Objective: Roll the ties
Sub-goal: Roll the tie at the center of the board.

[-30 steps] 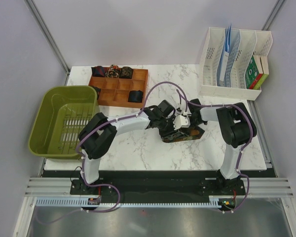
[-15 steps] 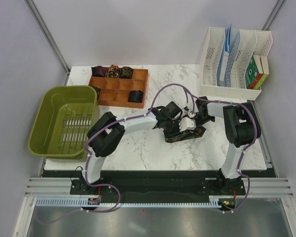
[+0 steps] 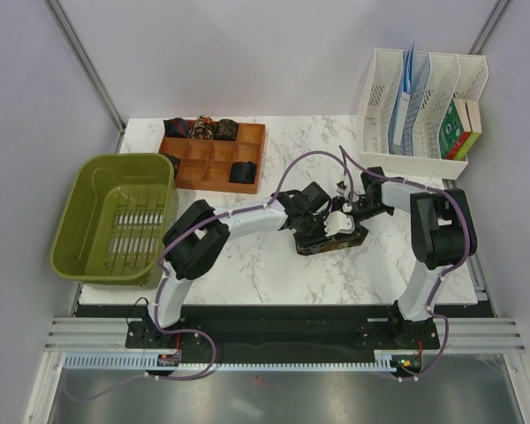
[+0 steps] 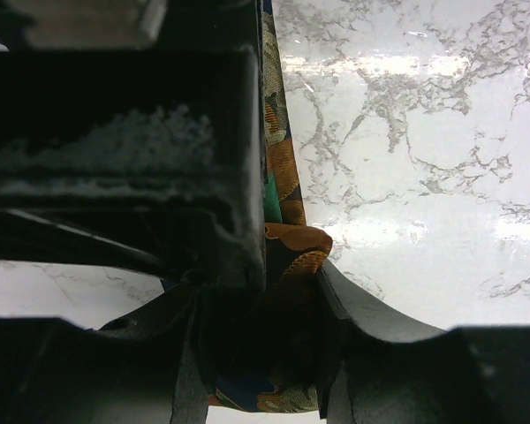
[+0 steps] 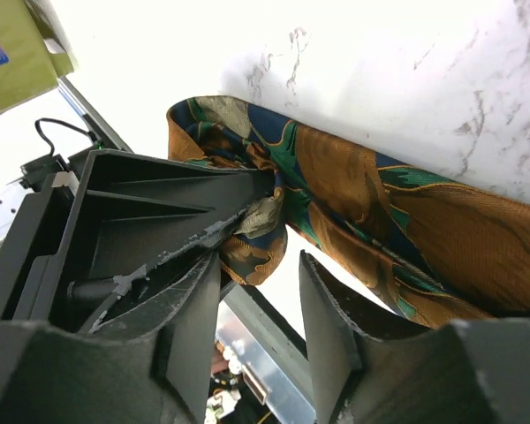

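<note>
Your premises: robotics lab cell. Evidence: plain grey partition walls (image 3: 247,53), aluminium corner post (image 3: 84,62), left arm (image 3: 194,247) and right arm (image 3: 437,230) mounted on an extruded rail (image 3: 283,331), purple cabling (image 3: 291,163), marble-look tabletop (image 3: 265,274), olive tub (image 3: 97,194), wooden divider tray (image 3: 214,168), white file rack (image 3: 424,106).

- Green plastic basket (image 3: 128,159) fills the left edge; the brown wooden compartment tray (image 3: 250,134) stands just behind it (possibly touching; the top view is unclear).
- White plastic file rack (image 3: 406,163) blocks the back right corner.
- Left gripper (image 4: 261,283) and right gripper (image 5: 261,261) crowd mid-table over the orange-green patterned necktie (image 5: 424,221).
- White marble tabletop (image 3: 265,265) lies bare along the near edge and between tray and rack.
</note>
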